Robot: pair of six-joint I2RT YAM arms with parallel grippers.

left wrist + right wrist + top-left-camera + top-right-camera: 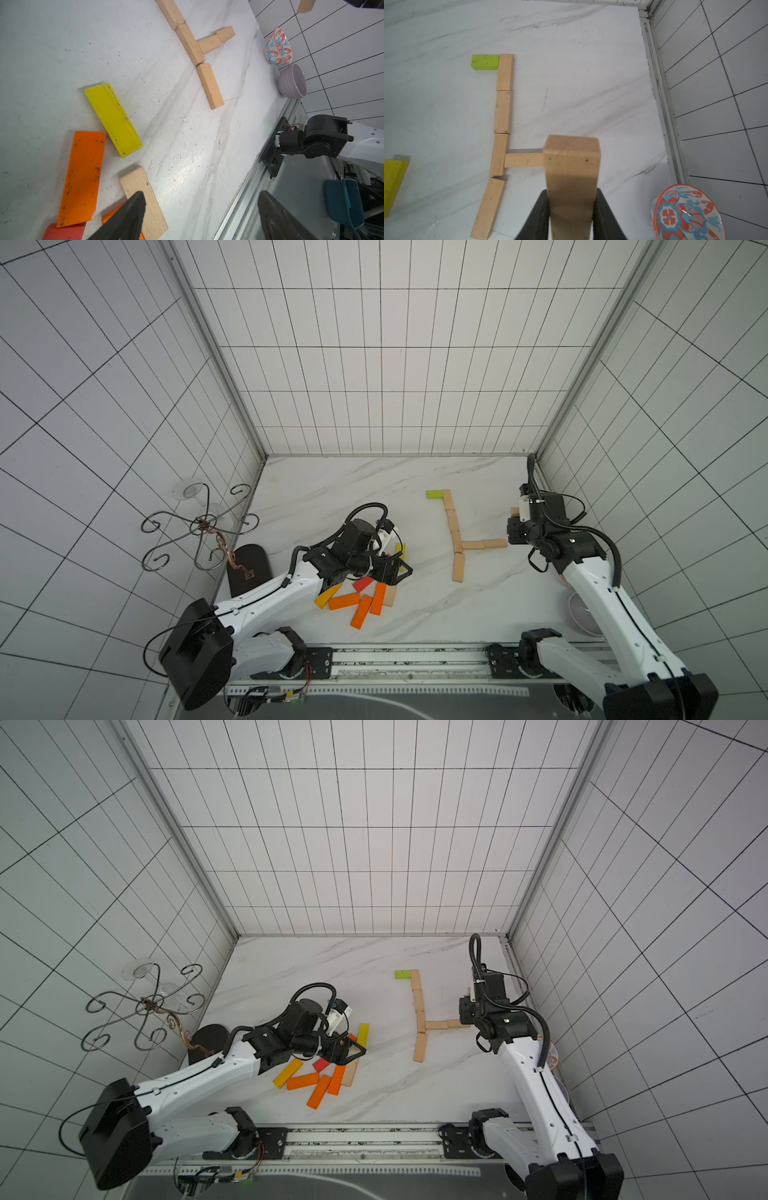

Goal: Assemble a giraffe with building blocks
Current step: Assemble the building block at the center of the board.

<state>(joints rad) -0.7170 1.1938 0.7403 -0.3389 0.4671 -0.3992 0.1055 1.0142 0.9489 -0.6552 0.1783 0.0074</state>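
Giraffe [453,522], half-built, lies flat a little right of the desk's [332,489] middle. The right gripper [571,192] clamps a plain block [572,166] above the body row's [484,544] free end. Lower it squarely and butt it up without nudging. The left gripper [201,194] gapes empty over the loose blocks [361,601].

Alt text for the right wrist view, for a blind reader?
The right gripper is shut on a plain wooden block. Beyond it, a line of wooden blocks lies on the marble table, a green block at one end; a patterned bowl sits by the wall.
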